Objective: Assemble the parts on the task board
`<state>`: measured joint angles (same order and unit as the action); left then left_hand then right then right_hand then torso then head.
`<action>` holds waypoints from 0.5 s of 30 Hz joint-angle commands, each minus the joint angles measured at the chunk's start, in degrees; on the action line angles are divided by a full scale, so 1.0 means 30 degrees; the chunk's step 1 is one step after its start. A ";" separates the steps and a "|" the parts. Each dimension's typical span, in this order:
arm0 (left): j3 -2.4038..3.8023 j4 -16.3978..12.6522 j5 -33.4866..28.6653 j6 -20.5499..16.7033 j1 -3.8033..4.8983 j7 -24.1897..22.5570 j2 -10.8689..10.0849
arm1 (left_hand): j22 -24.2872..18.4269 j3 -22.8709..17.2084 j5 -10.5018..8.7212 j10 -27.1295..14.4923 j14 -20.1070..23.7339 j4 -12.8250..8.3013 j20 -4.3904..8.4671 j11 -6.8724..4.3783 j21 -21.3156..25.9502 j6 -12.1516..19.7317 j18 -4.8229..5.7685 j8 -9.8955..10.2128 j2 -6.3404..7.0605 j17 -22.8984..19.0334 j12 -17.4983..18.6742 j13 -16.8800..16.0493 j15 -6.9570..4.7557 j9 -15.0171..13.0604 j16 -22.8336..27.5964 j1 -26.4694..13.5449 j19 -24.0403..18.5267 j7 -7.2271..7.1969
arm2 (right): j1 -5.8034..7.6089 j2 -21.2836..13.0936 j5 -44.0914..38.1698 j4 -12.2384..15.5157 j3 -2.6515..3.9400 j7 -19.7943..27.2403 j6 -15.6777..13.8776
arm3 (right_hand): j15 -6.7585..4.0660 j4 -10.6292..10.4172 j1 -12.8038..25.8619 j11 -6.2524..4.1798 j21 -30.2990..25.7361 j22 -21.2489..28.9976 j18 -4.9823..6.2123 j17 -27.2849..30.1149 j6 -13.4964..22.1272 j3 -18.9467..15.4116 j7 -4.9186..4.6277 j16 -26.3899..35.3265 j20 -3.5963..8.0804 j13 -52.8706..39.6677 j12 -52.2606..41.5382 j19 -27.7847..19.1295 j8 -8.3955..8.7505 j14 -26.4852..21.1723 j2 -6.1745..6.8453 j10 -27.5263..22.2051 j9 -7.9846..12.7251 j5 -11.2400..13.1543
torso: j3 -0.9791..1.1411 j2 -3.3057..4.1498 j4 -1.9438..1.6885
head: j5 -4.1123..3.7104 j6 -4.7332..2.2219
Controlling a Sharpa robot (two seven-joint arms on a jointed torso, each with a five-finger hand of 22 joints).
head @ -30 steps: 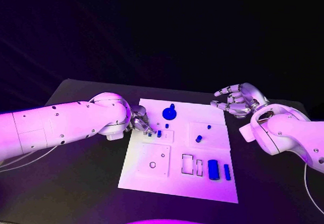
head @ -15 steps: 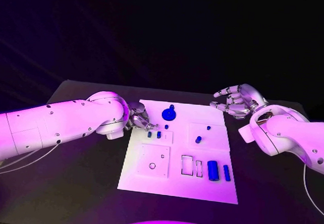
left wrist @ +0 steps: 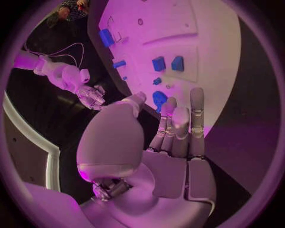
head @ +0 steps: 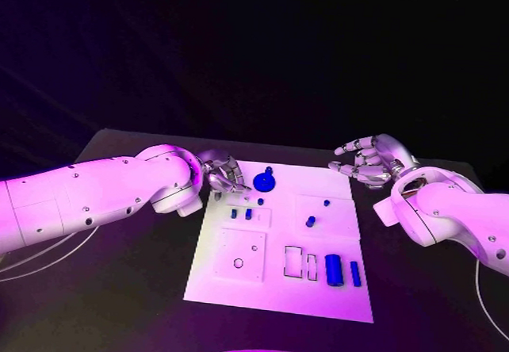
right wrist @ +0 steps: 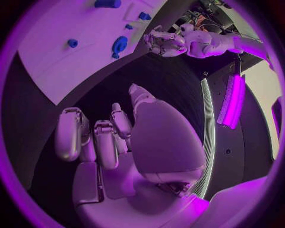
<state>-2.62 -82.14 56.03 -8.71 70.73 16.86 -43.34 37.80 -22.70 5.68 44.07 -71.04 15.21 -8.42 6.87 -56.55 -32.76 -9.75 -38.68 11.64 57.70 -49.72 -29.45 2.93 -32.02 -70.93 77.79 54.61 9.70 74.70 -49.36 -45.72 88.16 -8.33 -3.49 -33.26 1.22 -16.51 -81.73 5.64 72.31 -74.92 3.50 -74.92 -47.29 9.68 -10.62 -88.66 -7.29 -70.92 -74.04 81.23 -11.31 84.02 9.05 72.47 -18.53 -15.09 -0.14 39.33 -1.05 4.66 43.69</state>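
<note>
One task board [head: 274, 288], eight blue parts [head: 265, 179]

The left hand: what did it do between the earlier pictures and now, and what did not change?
The left hand moved away from the two small blue parts and drew back toward the far edge of the task board, beside the round blue part. It holds nothing. The right hand stayed off the board's far right corner, and the parts kept their places.
</note>
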 commanded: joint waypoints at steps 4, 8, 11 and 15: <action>-0.0330 0.0325 0.3553 -0.2467 -0.0049 -0.6422 0.0686 | -0.0591 -0.1892 -0.0026 -0.0841 0.3638 -0.0466 -0.0217 0.0154 0.1104 0.0107 -0.0275 0.0797 0.0817 -0.4733 0.2493 0.2788 0.0148 0.2038 0.2700 0.2300 -0.0869 0.0462 | -0.0013 -0.0029 -0.0104 -0.0019 0.0002 0.0401 0.0015 | -0.0001 0.0037 0.0103 -0.0027 -0.0298 -0.1095 0.0252 -0.3574 0.0092 0.0157 0.0059 0.0150 0.0058 0.0356 0.0418 -0.0236 -0.0128 0.1611 0.0062 -0.0433 0.0028 -0.0085 | -0.0052 0.0062 0.0062 | -0.0019 -0.0097; -0.0572 0.0885 0.5842 -0.2066 -0.0099 -0.7071 0.1284 | -0.0456 -0.2594 -0.0066 -0.0350 0.3623 -0.0862 -0.0108 0.0106 0.0931 -0.0933 -0.0258 0.1219 0.1148 -0.5333 0.3253 0.3975 0.0068 0.3182 0.2402 0.2637 -0.0798 0.0262 | -0.0013 -0.0018 -0.0102 -0.0022 0.0002 0.0494 0.0036 | -0.0006 0.0056 0.0061 -0.0032 -0.0531 -0.0953 0.0303 -0.3384 0.0091 0.0206 0.0063 0.0234 0.0061 0.0487 0.0533 -0.0352 -0.0146 0.1558 0.0060 -0.0557 0.0039 -0.0099 | -0.0015 0.0031 0.0038 | -0.0024 -0.0080; -0.0713 0.1267 0.7117 -0.1488 -0.0116 -0.6974 0.1643 | -0.0369 -0.2669 -0.0109 -0.0305 0.3567 -0.0986 -0.0114 0.0124 0.0825 -0.1299 -0.0257 0.1458 0.1300 -0.5509 0.3523 0.4371 0.0089 0.3612 0.2188 0.2558 -0.0798 0.0138 | -0.0013 -0.0002 -0.0105 -0.0023 0.0002 0.0525 0.0053 | -0.0006 0.0056 0.0061 -0.0032 -0.0531 -0.0953 0.0303 -0.3384 0.0091 0.0206 0.0063 0.0234 0.0061 0.0487 0.0533 -0.0352 -0.0146 0.1558 0.0060 -0.0557 0.0039 -0.0099 | -0.0019 0.0039 0.0030 | -0.0049 -0.0085; -0.0830 0.1680 0.8283 -0.0842 -0.0133 -0.6638 0.2003 | -0.0206 -0.2603 -0.0142 -0.0141 0.2805 -0.1053 -0.0096 0.0051 0.0582 -0.1964 -0.0264 0.1760 0.1480 -0.4824 0.3744 0.4815 0.0049 0.4141 0.1224 0.2314 -0.0672 -0.0028 | -0.0013 0.0014 -0.0111 -0.0016 0.0002 0.0540 0.0071 | -0.0006 0.0056 0.0061 -0.0032 -0.0531 -0.0953 0.0303 -0.3384 0.0091 0.0206 0.0063 0.0234 0.0061 0.0487 0.0533 -0.0352 -0.0146 0.1558 0.0060 -0.0557 0.0039 -0.0099 | -0.0026 0.0054 0.0059 | -0.0078 -0.0110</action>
<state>-5.12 -77.39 74.18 -13.22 70.35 -1.18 -37.63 37.16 -30.54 5.46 43.35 -62.34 12.24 -8.88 7.06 -54.59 -38.45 -9.74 -33.54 15.87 43.18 -38.68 -15.11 3.09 -19.70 -67.09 84.85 52.51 9.61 74.69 -49.35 -45.71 88.06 -8.33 -2.93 -33.31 1.22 -16.27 -81.73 5.53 71.06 -74.91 3.51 -74.91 -47.29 9.92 -10.62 -88.23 -7.08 -69.51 -72.64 80.60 -11.53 84.02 9.05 71.11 -18.47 -15.09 -0.20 39.45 -0.92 4.49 43.42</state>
